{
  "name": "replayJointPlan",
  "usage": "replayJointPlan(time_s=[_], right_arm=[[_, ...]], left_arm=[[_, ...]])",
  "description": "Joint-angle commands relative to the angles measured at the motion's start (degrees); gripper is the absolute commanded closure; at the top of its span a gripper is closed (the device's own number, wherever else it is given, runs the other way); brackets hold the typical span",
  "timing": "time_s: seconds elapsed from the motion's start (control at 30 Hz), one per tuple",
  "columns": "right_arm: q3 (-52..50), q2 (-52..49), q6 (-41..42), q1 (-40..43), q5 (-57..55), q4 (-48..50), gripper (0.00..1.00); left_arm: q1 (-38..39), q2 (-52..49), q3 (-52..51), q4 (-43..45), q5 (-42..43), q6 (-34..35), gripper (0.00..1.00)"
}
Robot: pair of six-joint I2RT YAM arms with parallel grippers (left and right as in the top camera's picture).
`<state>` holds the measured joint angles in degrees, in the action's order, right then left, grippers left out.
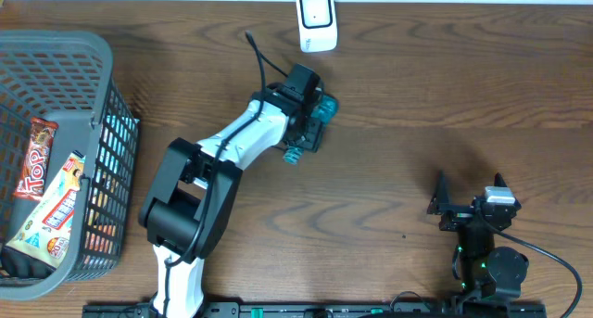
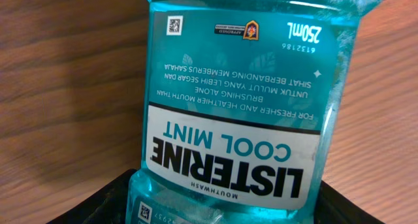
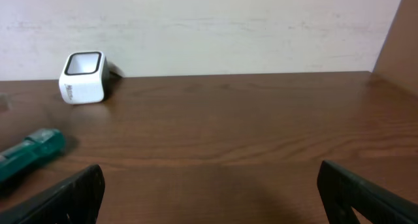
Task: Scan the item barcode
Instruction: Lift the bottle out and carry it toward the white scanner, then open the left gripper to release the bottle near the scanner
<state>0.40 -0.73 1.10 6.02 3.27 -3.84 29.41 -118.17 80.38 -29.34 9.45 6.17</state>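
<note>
Teal mouthwash bottle (image 2: pixel 241 106) pinched by left gripper (image 1: pixel 310 128) | label (image 2: pixel 228 165) legible wrist-view only | right gripper (image 1: pixel 471 190) spread

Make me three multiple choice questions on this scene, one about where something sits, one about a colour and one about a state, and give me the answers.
1. Where is the scanner on the table?
A. at the near edge
B. at the far edge, by the wall
C. at the left edge

2. What colour is the mouthwash bottle?
A. red
B. yellow
C. teal

3. How is the right hand?
A. open and empty
B. shut on the mouthwash bottle
C. shut on the scanner

Answers:
1 B, the overhead view shows it at the top of the table, next to the wall.
2 C, the left wrist view shows it teal throughout.
3 A, its fingers stand wide apart with only table between them.
</note>
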Motion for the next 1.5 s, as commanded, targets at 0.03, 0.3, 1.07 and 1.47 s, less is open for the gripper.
replayJointPlan(time_s=[0.03,0.3,1.07,1.47], right_arm=[[-0.1,0.0,0.8,-0.4,0.3,-0.2,0.01],[-0.1,0.0,0.8,-0.4,0.3,-0.2,0.01],[-0.1,0.0,0.8,-0.4,0.3,-0.2,0.01],[-0.1,0.0,0.8,-0.4,0.3,-0.2,0.01]], left_arm=[[1.2,-2.5,0.3,0.2,-0.1,0.1,0.72],[1.3,-2.6,0.3,0.5,-0.1,-0.6,0.64],[1.1,0.7,0.4,-0.7,-0.1,-1.7,0.02],[0.4,25.6,0.4,-6.8,-13.5,-5.8,0.02]])
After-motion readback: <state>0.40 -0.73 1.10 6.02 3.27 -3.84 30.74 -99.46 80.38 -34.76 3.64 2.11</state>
